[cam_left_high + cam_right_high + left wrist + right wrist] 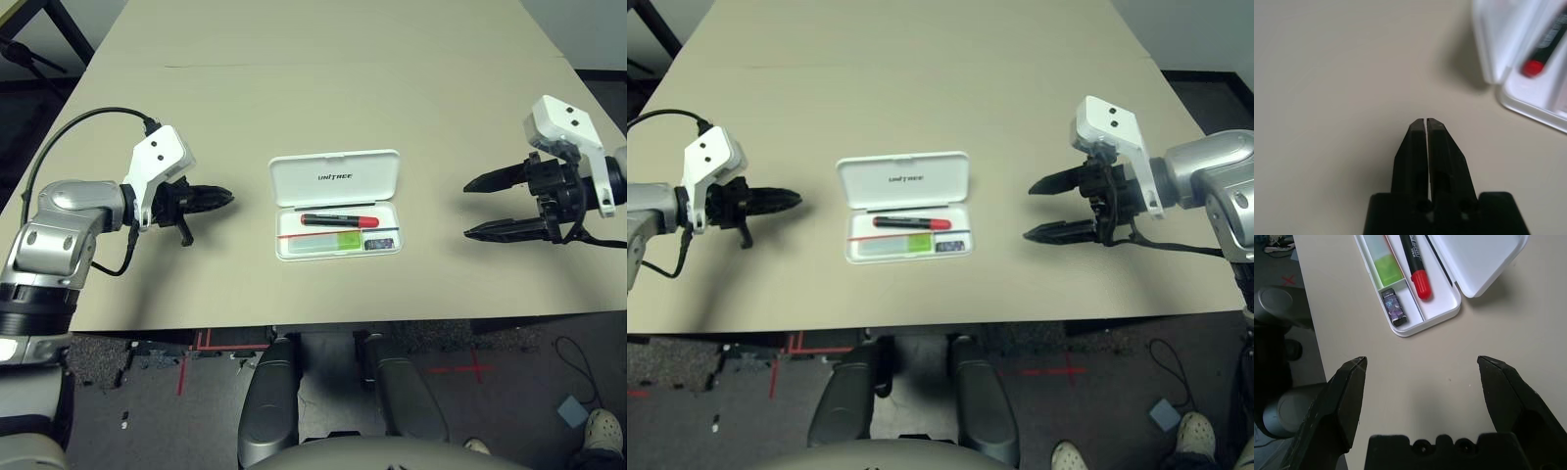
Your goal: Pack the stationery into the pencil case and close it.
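Three items in open pencil case [336, 203] (centre) | left end effector [227, 199] closed, beside | right end effector [468, 208] agape, opposite

Open pencil case [336, 179] holds marker [339, 220], highlighter [326, 242].

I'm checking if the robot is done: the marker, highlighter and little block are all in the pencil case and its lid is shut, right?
Not quite. In the left eye view the pencil case lid stands open; marker, highlighter and block are inside.
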You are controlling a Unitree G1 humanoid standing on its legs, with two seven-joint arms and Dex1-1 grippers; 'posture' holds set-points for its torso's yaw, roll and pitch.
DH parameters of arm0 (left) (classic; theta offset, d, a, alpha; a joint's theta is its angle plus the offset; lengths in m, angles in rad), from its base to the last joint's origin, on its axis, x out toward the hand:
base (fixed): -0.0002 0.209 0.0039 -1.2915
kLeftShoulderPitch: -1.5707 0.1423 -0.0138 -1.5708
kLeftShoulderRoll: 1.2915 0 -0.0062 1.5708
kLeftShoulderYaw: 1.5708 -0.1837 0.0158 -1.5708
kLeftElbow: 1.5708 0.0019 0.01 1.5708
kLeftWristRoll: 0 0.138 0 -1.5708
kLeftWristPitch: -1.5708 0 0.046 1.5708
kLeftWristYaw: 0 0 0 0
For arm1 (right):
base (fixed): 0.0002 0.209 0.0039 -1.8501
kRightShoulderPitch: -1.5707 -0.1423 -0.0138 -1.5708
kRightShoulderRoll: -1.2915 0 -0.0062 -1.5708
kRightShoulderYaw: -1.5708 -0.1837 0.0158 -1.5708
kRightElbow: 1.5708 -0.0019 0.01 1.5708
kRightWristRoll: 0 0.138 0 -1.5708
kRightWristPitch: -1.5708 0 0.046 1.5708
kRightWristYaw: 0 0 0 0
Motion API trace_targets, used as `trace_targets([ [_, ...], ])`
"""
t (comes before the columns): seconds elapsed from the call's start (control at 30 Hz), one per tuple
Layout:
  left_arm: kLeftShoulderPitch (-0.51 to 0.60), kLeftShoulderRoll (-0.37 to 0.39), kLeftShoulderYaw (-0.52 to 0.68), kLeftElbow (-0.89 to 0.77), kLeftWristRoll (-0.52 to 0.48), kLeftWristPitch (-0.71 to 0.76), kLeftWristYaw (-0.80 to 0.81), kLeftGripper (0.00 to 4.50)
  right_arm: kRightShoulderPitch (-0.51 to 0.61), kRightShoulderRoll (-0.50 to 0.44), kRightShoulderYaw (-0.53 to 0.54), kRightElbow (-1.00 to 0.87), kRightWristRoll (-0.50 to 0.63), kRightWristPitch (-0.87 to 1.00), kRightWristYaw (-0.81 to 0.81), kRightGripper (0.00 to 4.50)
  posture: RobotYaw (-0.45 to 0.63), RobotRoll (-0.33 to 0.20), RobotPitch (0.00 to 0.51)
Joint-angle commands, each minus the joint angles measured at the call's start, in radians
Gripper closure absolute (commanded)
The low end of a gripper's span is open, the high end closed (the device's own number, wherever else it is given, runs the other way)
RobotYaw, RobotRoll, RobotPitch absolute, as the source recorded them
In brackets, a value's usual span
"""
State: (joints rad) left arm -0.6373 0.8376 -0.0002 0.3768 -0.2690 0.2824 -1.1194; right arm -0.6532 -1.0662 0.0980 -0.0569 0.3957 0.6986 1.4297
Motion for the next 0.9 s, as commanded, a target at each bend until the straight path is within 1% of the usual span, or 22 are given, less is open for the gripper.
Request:
trace_targets([
  [0.03, -0.073, -0.048, -0.013, 0.184, 0.049, -0.116, -0.005, 4.47, -0.007, 0.001, 0.0, -0.01, 0.004, -0.004, 0.001, 0.0, 0.06, 0.0, 0.227],
  [0.27, -0.227, -0.165, -0.024, 0.45, 0.096, -0.254, -0.012, 4.47, -0.009, 0.002, -0.001, -0.021, 0.001, -0.002, -0.008, 0.0, 0.05, 0.0, 0.226],
  [0.3, -0.24, -0.176, -0.023, 0.475, 0.101, -0.271, -0.015, 4.47, -0.009, 0.002, -0.002, -0.023, 0.001, -0.001, -0.009, 0.0, 0.03, 0.0, 0.224],
  [0.43, -0.295, -0.216, -0.021, 0.58, 0.115, -0.328, -0.031, 4.47, -0.004, -0.001, -0.01, -0.03, 0.005, 0.0, -0.02, 0.0, 0.01, 0.0, 0.223],
  [0.63, -0.326, -0.254, -0.022, 0.651, 0.132, -0.372, -0.066, 4.47, 0.011, -0.007, -0.023, -0.043, 0.011, 0.003, -0.036, 0.0, 0.0, 0.0, 0.224],
  [0.9, -0.344, -0.299, -0.023, 0.671, 0.148, -0.398, -0.09, 4.47, 0.019, -0.011, -0.029, -0.049, 0.015, 0.001, -0.046, 0.0, -0.01, 0.0, 0.225],
])
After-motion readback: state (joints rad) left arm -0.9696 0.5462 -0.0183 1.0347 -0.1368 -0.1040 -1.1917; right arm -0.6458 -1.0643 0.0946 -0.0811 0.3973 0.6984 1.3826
